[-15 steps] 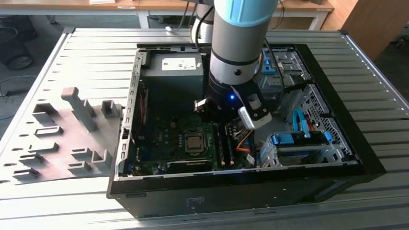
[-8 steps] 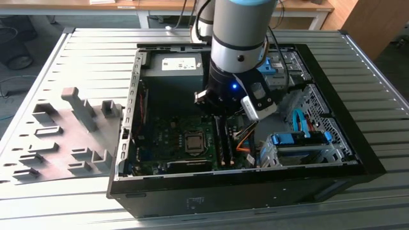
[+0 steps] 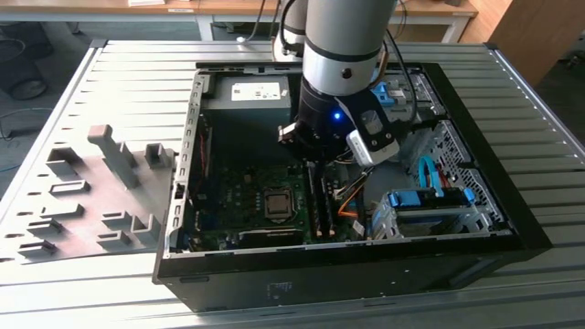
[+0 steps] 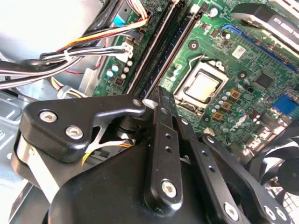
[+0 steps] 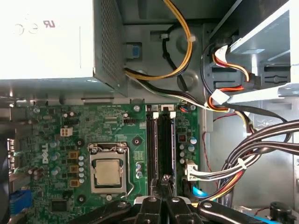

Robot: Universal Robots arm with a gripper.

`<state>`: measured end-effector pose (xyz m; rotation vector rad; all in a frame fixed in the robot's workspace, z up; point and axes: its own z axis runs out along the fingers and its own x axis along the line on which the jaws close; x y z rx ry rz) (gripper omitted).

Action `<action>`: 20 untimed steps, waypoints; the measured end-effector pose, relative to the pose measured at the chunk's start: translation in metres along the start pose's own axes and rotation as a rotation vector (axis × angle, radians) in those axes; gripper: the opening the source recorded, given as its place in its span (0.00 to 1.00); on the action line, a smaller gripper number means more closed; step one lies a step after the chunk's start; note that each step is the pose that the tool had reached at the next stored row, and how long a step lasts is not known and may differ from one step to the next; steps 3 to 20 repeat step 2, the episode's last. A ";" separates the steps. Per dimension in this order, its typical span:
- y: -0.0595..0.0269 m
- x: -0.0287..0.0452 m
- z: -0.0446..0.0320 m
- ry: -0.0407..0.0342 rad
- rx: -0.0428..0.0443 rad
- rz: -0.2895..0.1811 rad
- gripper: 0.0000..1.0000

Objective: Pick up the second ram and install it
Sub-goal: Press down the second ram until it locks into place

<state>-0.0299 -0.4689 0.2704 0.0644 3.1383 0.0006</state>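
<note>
The second ram point(image 5: 166, 144) shows edge-on as a thin dark strip beside the processor socket point(image 5: 108, 172), its label hidden. The gripper point(image 5: 166, 181) is clenched at the ram's end.

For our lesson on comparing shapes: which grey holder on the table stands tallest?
The upright post, on the exterior view's left of the computer case. It rises well above the other holders, which are low blocks.
</note>
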 end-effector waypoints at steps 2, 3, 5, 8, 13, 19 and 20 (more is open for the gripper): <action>0.0000 0.0000 -0.0001 0.0000 0.0000 0.000 0.11; 0.0000 0.0000 -0.0001 0.0000 0.0000 0.000 0.11; 0.0000 0.0000 -0.0001 0.0000 0.0000 0.000 0.11; 0.0000 0.0000 -0.0001 0.0000 0.0000 0.000 0.11; 0.0000 0.0000 -0.0001 0.0000 0.0000 0.000 0.11; 0.0000 0.0000 -0.0001 0.0000 0.0000 0.000 0.11; 0.0000 0.0000 -0.0001 0.0000 0.0000 0.000 0.11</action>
